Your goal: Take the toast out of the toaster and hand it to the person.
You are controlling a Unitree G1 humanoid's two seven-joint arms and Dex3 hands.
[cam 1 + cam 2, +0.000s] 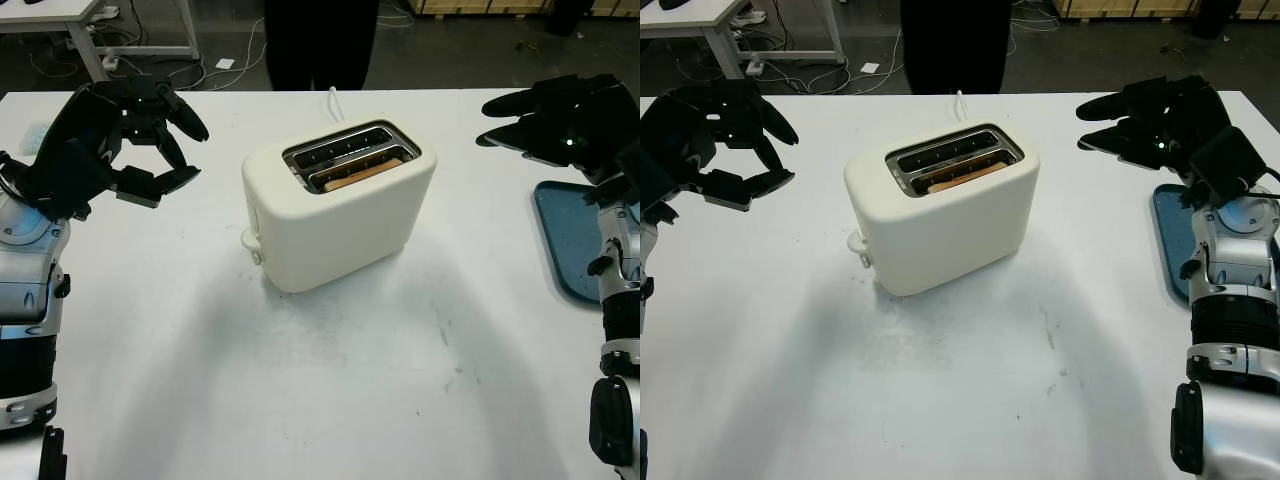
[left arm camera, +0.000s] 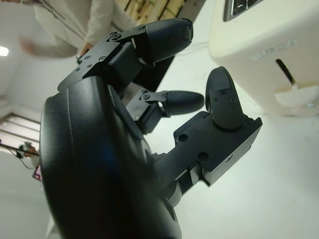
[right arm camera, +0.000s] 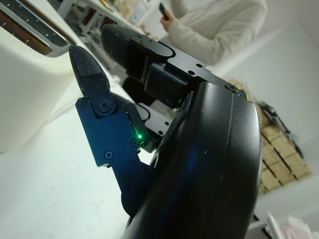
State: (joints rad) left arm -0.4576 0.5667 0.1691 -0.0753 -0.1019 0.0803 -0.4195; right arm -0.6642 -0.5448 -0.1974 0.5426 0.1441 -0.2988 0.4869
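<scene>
The left robot hand hangs above the white surface at its far left, well apart from the toaster, holding nothing; it is nearly closed, its black fingers pointed toward the toaster's side. In the left wrist view the toaster's end shows close by, with its slot and lever knob. The cream toaster stands upright near the middle of the surface, turned at an angle, its knob on the end facing the left robot hand. It has two slots on top; the toast sits down inside the nearer slot, only its brown top edge showing, while the farther slot looks dark. A white cord runs from behind the toaster toward the far edge of the surface. Beyond that edge a person in dark trousers stands; the right wrist view shows the person's light sleeve. The right robot hand hovers above the surface at the far right, about half open and holding nothing, well apart from the toaster. Below it, at the right edge, lies a blue tray.
</scene>
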